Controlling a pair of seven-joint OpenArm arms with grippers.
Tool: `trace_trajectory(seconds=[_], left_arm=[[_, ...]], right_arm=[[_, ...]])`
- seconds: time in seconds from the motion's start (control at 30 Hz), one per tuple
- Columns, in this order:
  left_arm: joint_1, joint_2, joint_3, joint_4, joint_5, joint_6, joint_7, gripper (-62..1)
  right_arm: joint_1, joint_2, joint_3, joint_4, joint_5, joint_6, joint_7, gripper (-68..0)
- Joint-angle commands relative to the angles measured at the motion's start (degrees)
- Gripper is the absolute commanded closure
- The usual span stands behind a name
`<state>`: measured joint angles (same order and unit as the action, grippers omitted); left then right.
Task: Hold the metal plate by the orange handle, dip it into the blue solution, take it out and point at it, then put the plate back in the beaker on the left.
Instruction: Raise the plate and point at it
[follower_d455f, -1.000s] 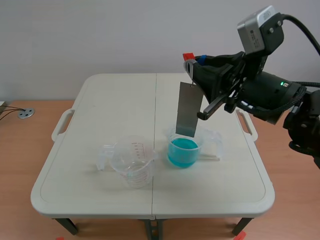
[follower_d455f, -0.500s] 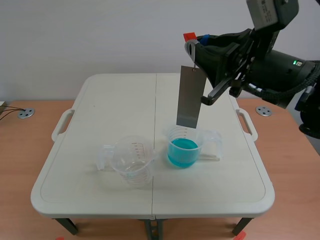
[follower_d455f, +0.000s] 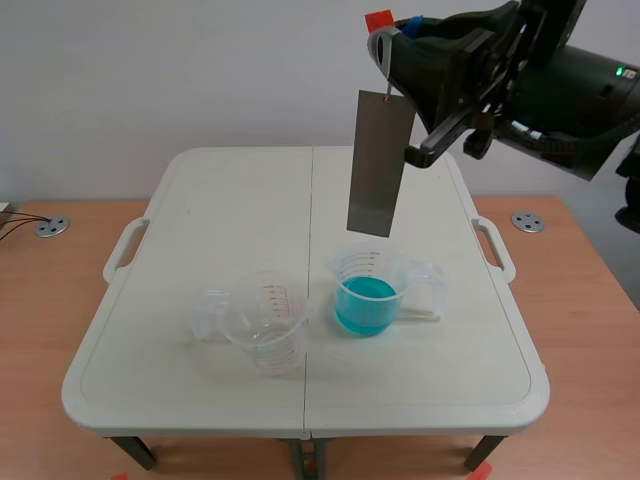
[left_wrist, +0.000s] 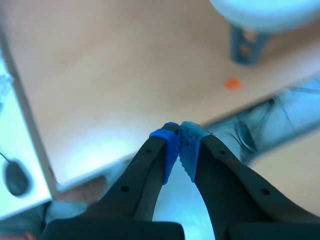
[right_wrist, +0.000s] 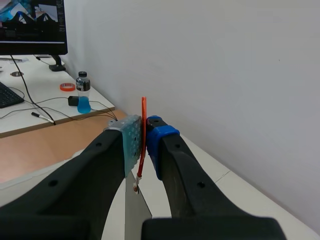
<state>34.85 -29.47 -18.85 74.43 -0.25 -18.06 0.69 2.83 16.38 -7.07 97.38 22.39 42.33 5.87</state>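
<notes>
One white surface (follower_d455f: 230, 200) carries two clear beakers: an empty beaker (follower_d455f: 262, 325) at left and, just beside it, a second beaker (follower_d455f: 400, 272) holding blue solution (follower_d455f: 364, 300). One grey metal plate (follower_d455f: 378, 165) hangs upright above the second beaker, clear of the liquid. The right pincer (follower_d455f: 392, 35) is clamped on the plate's orange handle (right_wrist: 143, 131). The left pincer (left_wrist: 179, 145) is closed, holding nothing.

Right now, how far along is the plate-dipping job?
Done: the right claw grips the orange handle, and the metal plate has risen clear of the blue solution, so the dip looks finished. In hand: holding it up. Left: the shut left claw points, then the plate enters the clear beaker.
</notes>
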Motion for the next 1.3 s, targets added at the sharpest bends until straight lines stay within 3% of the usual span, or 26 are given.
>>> trace_trajectory(seconds=[0.0, 0.23, 0.5, 0.8, 1.0, 1.27], left_arm=[[-1.9, -1.2, 0.1, 0.5, -0.4, -0.1, -1.5, -1.5], [-11.0, -2.2, 0.1, 0.5, -0.4, -1.3, -6.1, -1.5], [-21.4, -2.1, 3.8, 0.5, -0.4, -11.2, -7.3, -1.5], [-32.5, -1.8, 17.6, 0.5, -0.4, -19.1, -7.2, -1.5], [-38.0, 0.2, 26.3, 0.5, -0.4, -19.3, -6.8, -1.5], [-42.6, 5.2, 32.3, 0.5, -0.3, -19.4, -3.5, -1.5]], right_arm=[[0.7, 0.4, 0.7, 1.5, 1.3, 0.4, 0.6, -1.3], [0.7, 0.4, 0.7, 1.9, 2.1, 0.4, -0.5, -1.3], [0.7, 0.4, 0.7, 1.9, 2.1, 0.4, -0.6, -1.3], [0.7, 0.4, 0.7, 1.9, 2.1, 0.4, -0.6, -1.3], [0.7, 0.4, 0.7, 1.9, 2.1, 0.4, -0.6, -1.3], [0.7, 0.4, 0.7, 1.9, 2.1, 0.4, -0.7, -1.3]])
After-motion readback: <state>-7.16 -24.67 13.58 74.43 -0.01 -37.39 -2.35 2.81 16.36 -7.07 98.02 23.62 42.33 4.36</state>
